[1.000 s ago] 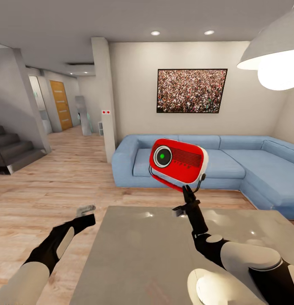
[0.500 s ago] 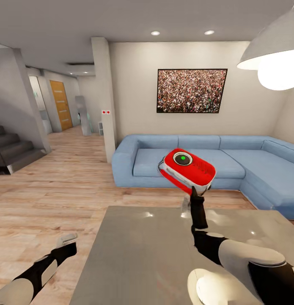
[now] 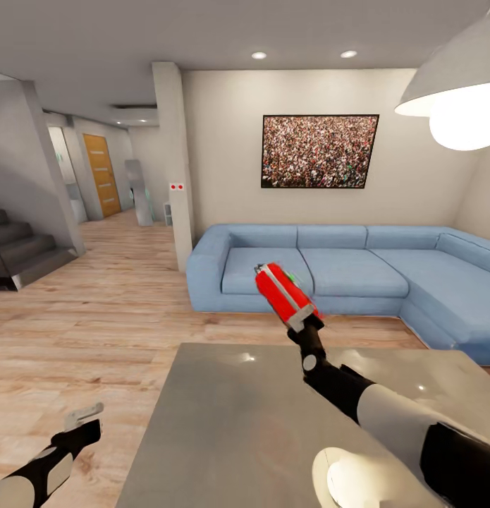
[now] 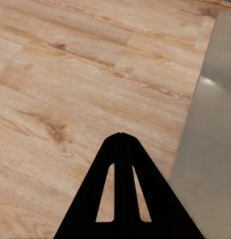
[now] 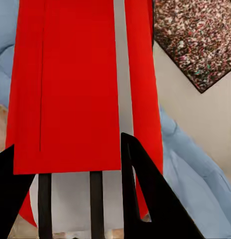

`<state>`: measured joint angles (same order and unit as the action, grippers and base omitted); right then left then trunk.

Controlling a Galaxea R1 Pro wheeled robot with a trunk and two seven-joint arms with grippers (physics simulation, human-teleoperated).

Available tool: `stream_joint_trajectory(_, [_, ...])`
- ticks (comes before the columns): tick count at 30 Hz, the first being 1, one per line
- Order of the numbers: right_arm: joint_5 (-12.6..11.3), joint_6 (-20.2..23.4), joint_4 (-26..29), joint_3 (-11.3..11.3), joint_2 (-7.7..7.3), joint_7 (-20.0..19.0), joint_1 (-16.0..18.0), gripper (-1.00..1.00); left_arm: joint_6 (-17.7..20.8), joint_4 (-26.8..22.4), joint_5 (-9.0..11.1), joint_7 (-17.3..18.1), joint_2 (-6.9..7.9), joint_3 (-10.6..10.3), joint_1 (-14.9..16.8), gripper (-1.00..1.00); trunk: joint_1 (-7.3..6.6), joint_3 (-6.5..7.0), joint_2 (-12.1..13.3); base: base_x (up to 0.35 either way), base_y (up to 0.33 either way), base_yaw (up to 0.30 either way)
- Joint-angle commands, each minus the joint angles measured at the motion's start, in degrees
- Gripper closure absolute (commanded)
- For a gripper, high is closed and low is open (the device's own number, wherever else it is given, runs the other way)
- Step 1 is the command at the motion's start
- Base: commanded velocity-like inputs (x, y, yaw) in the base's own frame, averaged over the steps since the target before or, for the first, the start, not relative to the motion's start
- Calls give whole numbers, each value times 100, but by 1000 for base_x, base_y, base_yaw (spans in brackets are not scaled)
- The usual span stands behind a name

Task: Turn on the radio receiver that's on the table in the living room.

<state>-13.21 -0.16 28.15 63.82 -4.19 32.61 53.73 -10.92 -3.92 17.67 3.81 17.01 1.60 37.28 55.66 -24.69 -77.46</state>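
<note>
The red radio receiver (image 3: 283,295) hangs in the air above the far edge of the glossy grey table (image 3: 237,423). It is tilted and turned edge-on, so only a sliver of its green dial shows. My right gripper (image 3: 304,326) is shut on its lower white end. In the right wrist view the radio's red body (image 5: 70,84) stands between the dark fingers (image 5: 140,194). My left gripper (image 3: 86,416) is low, off the table's left side over the wood floor, with its fingers together (image 4: 120,135).
Behind the table runs the long blue corner sofa (image 3: 386,275), under a framed crowd picture (image 3: 319,151). A white dome lamp (image 3: 456,92) hangs at the upper right. A pillar (image 3: 175,176) and stairs (image 3: 19,254) stand to the left. The table's edge (image 4: 210,124) lies beside my left gripper.
The radio has turned in my right gripper from face-on to edge-on and dropped slightly. My left arm has drawn back and down, away from the table.
</note>
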Motion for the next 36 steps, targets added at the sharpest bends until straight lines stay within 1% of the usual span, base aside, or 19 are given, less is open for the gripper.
stream_joint_trajectory(1, [36, -9, 48, -326, -5, -377, 2, 100, -19, 14, 0, -11, 39, -2, -1, 100, 0, 1, -1, 0, 0, 0])
stream_joint_trajectory(2, [24, -12, 73, -608, -10, -705, 0, 100, -30, 24, 0, -14, 80, -2, -1, 100, 0, 1, -1, 0, 0, 0])
stream_joint_trajectory(3, [14, -14, 79, -743, -12, -851, 0, 100, -34, 27, 0, -15, 98, -2, -1, 100, 0, 1, -1, 0, 0, 0])
stream_joint_trajectory(5, [-27, -12, 93, -1226, -20, -1345, -2, 100, -44, 39, 0, -18, 140, -2, -1, 100, 0, 1, -1, 0, 0, 0])
stream_joint_trajectory(6, [-41, -8, 95, -1332, -22, -1454, -2, 100, -45, 41, 0, -19, 143, -2, -1, 100, 0, 1, -1, 0, 0, 0])
stream_joint_trajectory(9, [-176, 60, 108, -1865, -26, -2063, -3, 100, -53, 47, 0, -20, 130, -2, -1, 100, 0, 1, -1, 0, 0, 0])
stream_joint_trajectory(10, [-212, 105, 109, -1939, -26, -2162, -3, 100, -54, 47, 0, -20, 127, -2, -1, 100, 0, 1, -1, 0, 0, 0])
stream_joint_trajectory(11, [-299, 260, 110, -2063, -24, -2360, -3, 100, -54, 48, 0, -20, 126, -2, -1, 100, 0, 1, -1, 0, 0, 0])
stream_joint_trajectory(12, [-346, 370, 114, -2111, -23, -2459, -3, 100, -53, 48, 0, -20, 126, -2, -1, 100, 0, 1, -1, 0, 0, 0])
stream_joint_trajectory(13, [-443, 660, 124, -2182, -21, -2645, -3, 100, -52, 48, 0, -20, 126, -2, -1, 100, 0, 1, -1, 0, 0, 0])
stream_joint_trajectory(15, [-623, 1445, 189, -2256, -15, -2936, -3, 100, -51, 49, 0, -20, 127, -2, -1, 100, 0, 1, -1, 0, 0, 0])
stream_joint_trajectory(16, [-661, 1664, 226, -2269, -14, -2985, -3, 100, -51, 49, 0, -20, 127, -2, -1, 100, 0, 1, -1, 0, 0, 0])
stream_joint_trajectory(17, [-726, 2082, 319, -2293, -13, -3058, -3, 100, -51, 49, 0, -20, 127, -2, -1, 100, 0, 1, -1, 0, 0, 0])
stream_joint_trajectory(18, [-753, 2270, 365, -2305, -13, -3085, -3, 100, -51, 49, 0, -20, 125, -2, -1, 100, 0, 1, -1, 0, 0, 0])
stream_joint_trajectory(20, [-832, 2858, 507, -2350, -12, -3156, -3, 100, -54, 49, 0, -20, 116, -2, -1, 100, 0, 1, -1, 0, 0, 0])
stream_joint_trajectory(21, [-845, 2971, 532, -2359, -12, -3166, -3, 100, -56, 49, 0, -20, 114, -2, -1, 100, 0, 1, -1, 0, 0, 0])
stream_joint_trajectory(24, [-863, 3102, 569, -2363, -10, -3181, -3, 100, -58, 49, 0, -20, 111, -2, -1, 100, 0, 1, -1, 0, 0, 0])
stream_joint_trajectory(28, [-904, 3147, 582, -2365, 3, -3188, -3, 100, -59, 49, 0, -22, 106, -2, -1, 100, 0, 1, -1, 0, 0, 0])
stream_joint_trajectory(36, [-1277, 3176, 583, -2373, 14, -3191, -3, 100, -72, 49, 13, 27, 51, -10, -1, 100, 0, 1, -1, 0, 0, 0])
